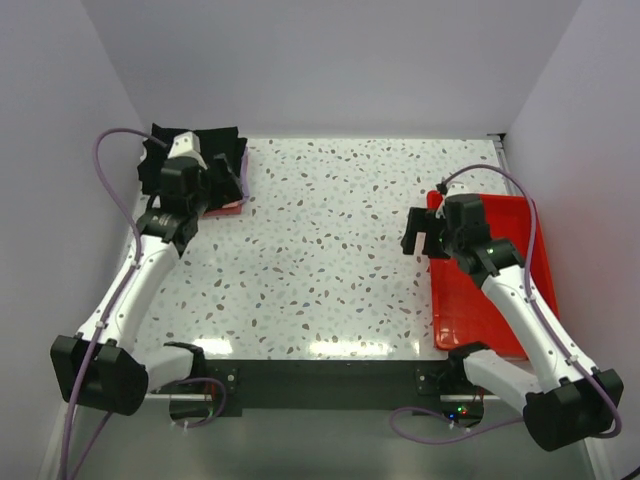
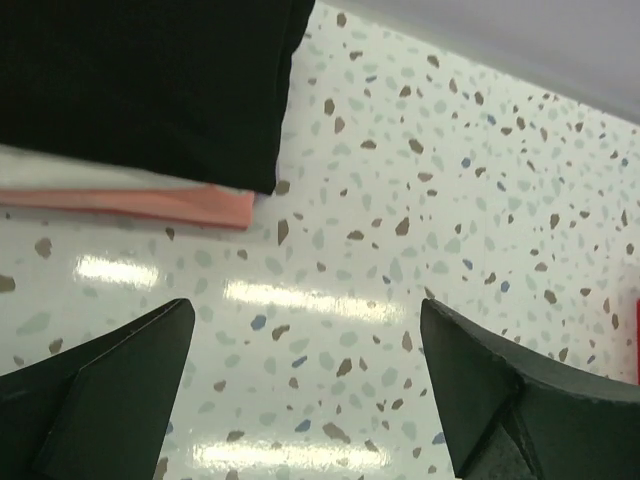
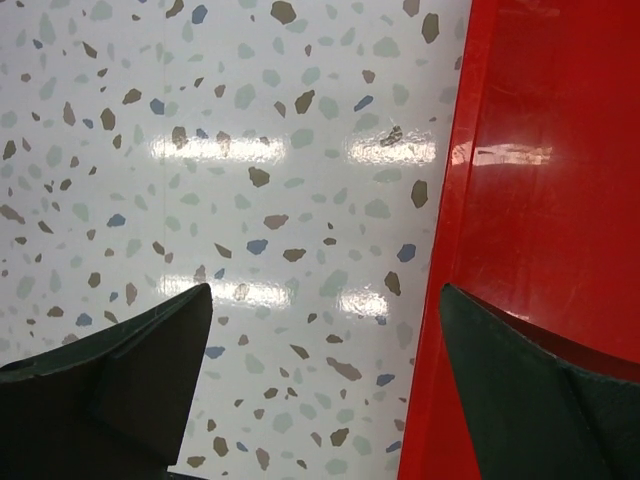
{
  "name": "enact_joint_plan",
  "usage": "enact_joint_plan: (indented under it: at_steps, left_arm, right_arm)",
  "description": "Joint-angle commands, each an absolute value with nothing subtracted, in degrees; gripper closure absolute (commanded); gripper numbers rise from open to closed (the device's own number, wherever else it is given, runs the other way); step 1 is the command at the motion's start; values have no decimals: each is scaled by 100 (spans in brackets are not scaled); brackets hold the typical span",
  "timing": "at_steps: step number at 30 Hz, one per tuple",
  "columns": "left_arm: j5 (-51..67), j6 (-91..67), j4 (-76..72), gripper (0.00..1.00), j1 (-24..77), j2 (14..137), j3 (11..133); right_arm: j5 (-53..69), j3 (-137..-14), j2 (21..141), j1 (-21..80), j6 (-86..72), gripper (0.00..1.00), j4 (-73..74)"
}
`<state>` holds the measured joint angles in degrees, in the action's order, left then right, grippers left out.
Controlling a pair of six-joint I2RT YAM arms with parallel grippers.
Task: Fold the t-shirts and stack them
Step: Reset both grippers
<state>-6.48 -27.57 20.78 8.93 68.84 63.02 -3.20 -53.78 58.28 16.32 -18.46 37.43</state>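
A folded black t-shirt (image 1: 205, 150) lies on top of a stack at the table's far left corner. A pink t-shirt (image 1: 228, 207) pokes out beneath it. The left wrist view shows the black t-shirt (image 2: 150, 80) at upper left, with the pink t-shirt's edge (image 2: 150, 203) under it. My left gripper (image 1: 222, 185) hovers at the stack's near right side. It (image 2: 305, 320) is open over bare table, holding nothing. My right gripper (image 1: 425, 238) is open and empty. It (image 3: 325, 300) straddles the left rim of the red tray.
The red plastic tray (image 1: 515, 270) lies along the table's right side, and its rim (image 3: 450, 250) runs under my right gripper. The speckled white tabletop (image 1: 330, 250) stretches between the two arms. Pale walls close in the left, back and right.
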Motion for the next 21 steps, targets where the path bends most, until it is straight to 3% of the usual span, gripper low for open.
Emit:
enact_joint_plan:
  at_steps: [1,14,21]
  left_arm:
    - [-1326,-3251,2197,0,1159,6558,5828]
    - [-2091,-4139,2408,0,2091,5388,3975]
    - [-2417,-4306,2435,0,2188,4949,3551]
  right_arm:
    - [-123,-5187,5564,1608,-1942,1,3481]
    - [-62,-4580,5317,1600,-2083,1,3200]
    - [-9,-4114,5361,1608,-2285,1,2628]
